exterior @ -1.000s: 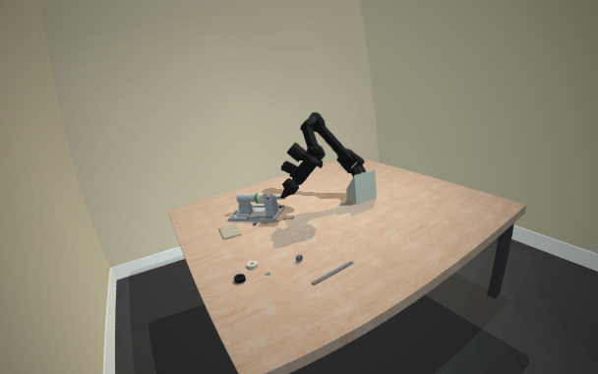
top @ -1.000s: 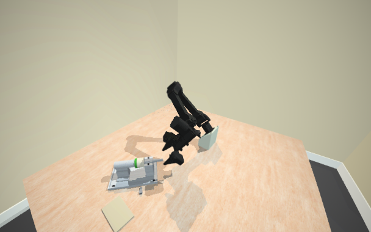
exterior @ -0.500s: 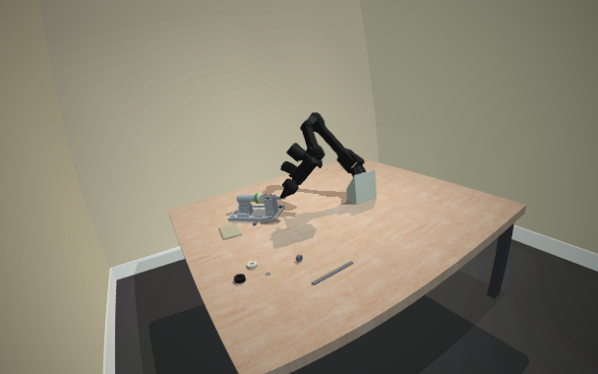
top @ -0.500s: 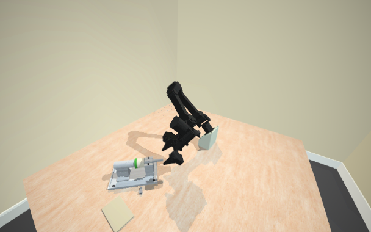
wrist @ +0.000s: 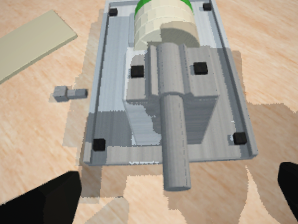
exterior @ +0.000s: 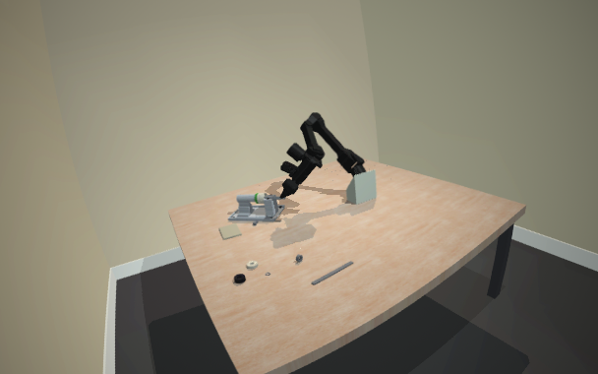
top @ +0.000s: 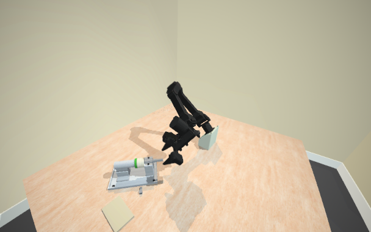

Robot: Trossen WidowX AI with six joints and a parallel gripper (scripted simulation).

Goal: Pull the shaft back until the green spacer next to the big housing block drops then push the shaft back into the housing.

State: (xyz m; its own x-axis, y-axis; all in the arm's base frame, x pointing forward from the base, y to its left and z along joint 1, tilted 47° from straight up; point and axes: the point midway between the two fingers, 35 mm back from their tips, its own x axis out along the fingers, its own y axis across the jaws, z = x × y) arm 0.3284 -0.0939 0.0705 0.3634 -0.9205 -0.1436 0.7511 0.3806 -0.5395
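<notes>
The grey shaft [top: 157,160] [wrist: 175,135] lies level through the bearing block [top: 149,170] [exterior: 270,209] [wrist: 142,117], its free end sticking out towards the arm. The green spacer [top: 135,163] [exterior: 256,198] [wrist: 186,4] sits in line with the shaft, against the big round housing block [top: 122,165] [exterior: 243,199]. Cream spacers [top: 140,162] [wrist: 162,22] fill the space between the green one and the bearing block. My gripper [top: 163,157] [exterior: 281,197] [wrist: 179,177] is open and empty, its fingers wide apart on either side of the shaft's free end, not touching it.
The fixture stands on a grey base plate [top: 134,184] [wrist: 112,62]. A small grey bolt [top: 140,190] [wrist: 70,93] and a beige square tile [top: 118,213] [exterior: 229,231] [wrist: 35,42] lie beside it. A grey bar [exterior: 332,273], a black ring [exterior: 239,279] and a cream ring [exterior: 252,265] lie farther off.
</notes>
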